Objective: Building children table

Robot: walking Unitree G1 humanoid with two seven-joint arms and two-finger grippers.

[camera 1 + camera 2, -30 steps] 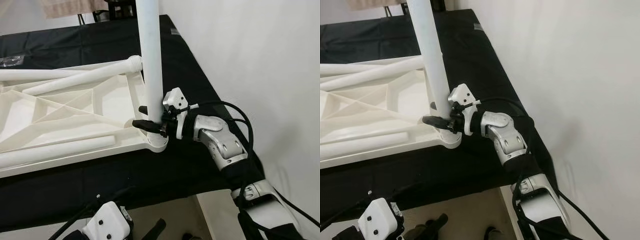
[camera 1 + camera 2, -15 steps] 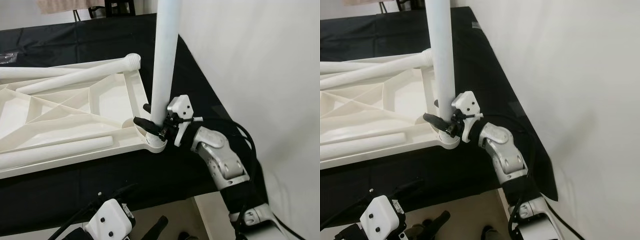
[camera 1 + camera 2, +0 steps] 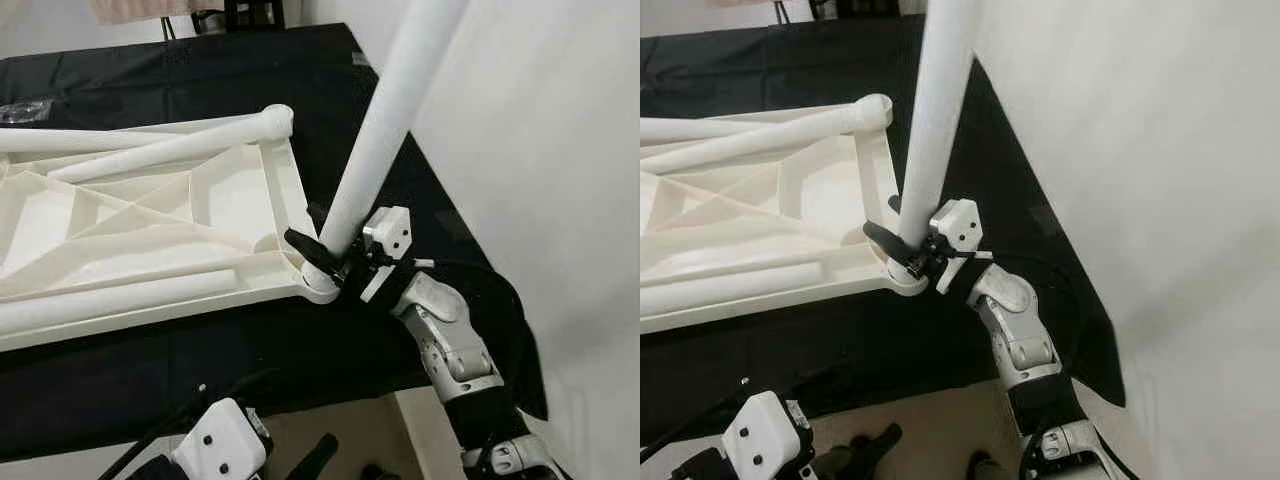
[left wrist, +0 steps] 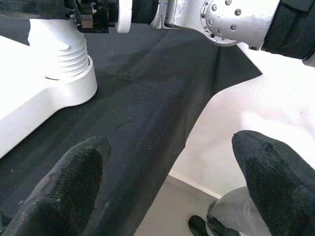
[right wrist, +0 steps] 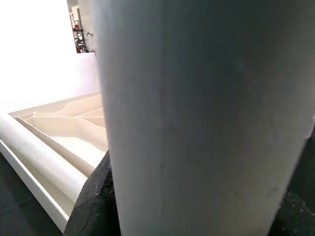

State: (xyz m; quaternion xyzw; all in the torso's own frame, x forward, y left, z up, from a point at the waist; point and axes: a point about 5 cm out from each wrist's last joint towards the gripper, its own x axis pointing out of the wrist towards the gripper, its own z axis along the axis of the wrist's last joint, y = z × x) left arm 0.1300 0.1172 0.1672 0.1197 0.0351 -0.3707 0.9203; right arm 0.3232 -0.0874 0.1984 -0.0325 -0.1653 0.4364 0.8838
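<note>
A humanoid robot's right gripper (image 3: 322, 246) clamps its two black fingers around the base of a smooth white cylindrical table leg (image 3: 385, 130), just above the ribbed, threaded end seated in the round corner socket (image 3: 318, 288) of an upturned white plastic tabletop (image 3: 150, 225). The leg tilts away from the tabletop, leaning toward the plain white wall (image 3: 560, 180) on the robot's right. The tabletop lies underside up on a desk (image 3: 300, 350) draped in matte black cloth, its moulded stiffening ribs forming triangular cells inside a raised rim. Three more white tube legs rest on it: one (image 3: 120, 300) lying along the near edge, another (image 3: 160, 152) running to the far corner where its rounded cap sits, and a third (image 3: 70, 139) beside that one at the far edge. The silver, jointed right arm (image 3: 450, 340) rises from below the desk's corner, black cables looping beside it. The left gripper (image 4: 172, 191) hangs low in front of the desk's near edge, its textured black fingers spread wide with nothing between them; its wrist view looks down across the table at the socket and the leg's threaded collar (image 4: 59, 54), with the cloth's edge hanging over a pale floor
</note>
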